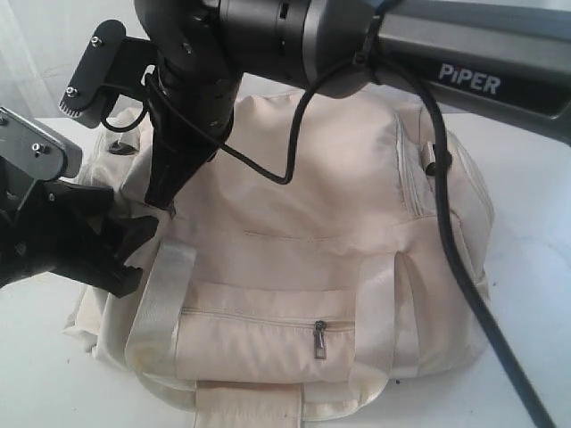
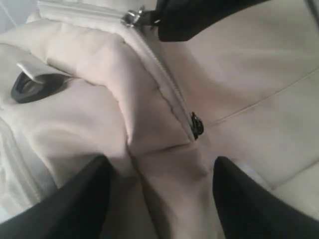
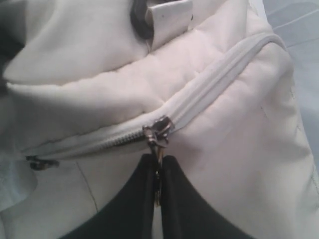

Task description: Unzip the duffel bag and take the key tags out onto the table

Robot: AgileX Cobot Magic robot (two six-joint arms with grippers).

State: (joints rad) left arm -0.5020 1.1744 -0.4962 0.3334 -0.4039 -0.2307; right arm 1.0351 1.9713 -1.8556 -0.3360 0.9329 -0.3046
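Duffel bag (image 1: 339, 223) lies on its side across the white bench (image 1: 36, 383), its long axis running left to right in the exterior view, front pocket towards the camera. Its main zip (image 3: 224, 74) runs across that axis, down the bag's left side. No dark lining shows anywhere, and the key tags are not in sight, so presumably they are inside.

The zip pull (image 3: 158, 137) sits near the bag's left end. The right gripper (image 3: 158, 160) has reached across the middle to it, and its jaws are pressed together on the pull's metal tab. A second small pull (image 2: 196, 124) lies further along the same zip line, towards the bag's front. Whether the teeth between the two pulls have parted cannot be told.

The left gripper (image 2: 162, 164) is at that left end, nearer the second pull, jaws spread wide astride a raised ridge of fabric beside a black strap ring (image 2: 32, 87). Whether the fingers press the cloth is unclear.

From the held pull, the zip runs towards the bag's back, so the opening stroke would likely be a draw across the long axis, towards the back.
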